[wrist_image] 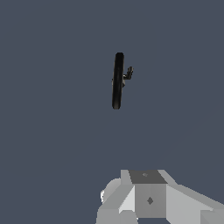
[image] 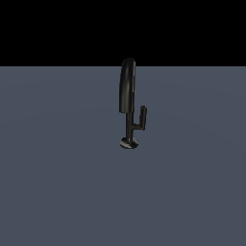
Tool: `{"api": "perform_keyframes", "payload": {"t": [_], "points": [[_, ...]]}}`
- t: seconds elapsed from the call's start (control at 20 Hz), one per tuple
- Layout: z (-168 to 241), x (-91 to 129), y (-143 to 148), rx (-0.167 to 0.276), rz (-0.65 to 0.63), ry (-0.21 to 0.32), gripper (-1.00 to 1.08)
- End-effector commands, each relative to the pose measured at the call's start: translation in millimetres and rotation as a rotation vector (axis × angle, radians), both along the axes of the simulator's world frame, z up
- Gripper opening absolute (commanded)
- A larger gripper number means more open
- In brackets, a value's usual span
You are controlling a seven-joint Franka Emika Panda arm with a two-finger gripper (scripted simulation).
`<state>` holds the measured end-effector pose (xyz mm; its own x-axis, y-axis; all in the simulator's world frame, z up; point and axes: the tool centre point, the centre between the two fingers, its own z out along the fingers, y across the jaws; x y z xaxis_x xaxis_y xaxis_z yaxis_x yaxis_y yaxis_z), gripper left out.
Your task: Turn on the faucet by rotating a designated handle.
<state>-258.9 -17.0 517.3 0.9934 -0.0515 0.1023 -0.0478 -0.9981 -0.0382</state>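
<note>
Nearest in the wrist view: grey gripper (wrist_image: 144,197) body only, fingertips out of frame, jaw state impossible to tell. Well beyond it, on the grey-blue floor (image: 57,192): faucet (image: 128,103), standing upright on a small round base, long axis vertical, thick spout arching toward the camera. Handle (image: 143,115) pointing straight up, parallel to the stem, on a stubby arm toward the exterior view's right.

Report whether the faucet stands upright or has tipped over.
Upright. In the exterior view the faucet has its round base flat on the grey surface, its stem rising straight, and the handle pointing up beside it.
</note>
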Motion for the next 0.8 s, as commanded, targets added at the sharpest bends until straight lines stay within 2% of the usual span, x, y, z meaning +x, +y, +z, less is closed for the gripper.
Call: {"api": "perform_keyframes", "payload": {"t": [0.0,0.4,0.75], "points": [[0,0,0,0.0,0.0,0.0,-1.0],[-1,9,0,0.022,-0.021,0.021,-1.0],[-6,32,-2,0.079,-0.073,0.073,-1.0]]}}
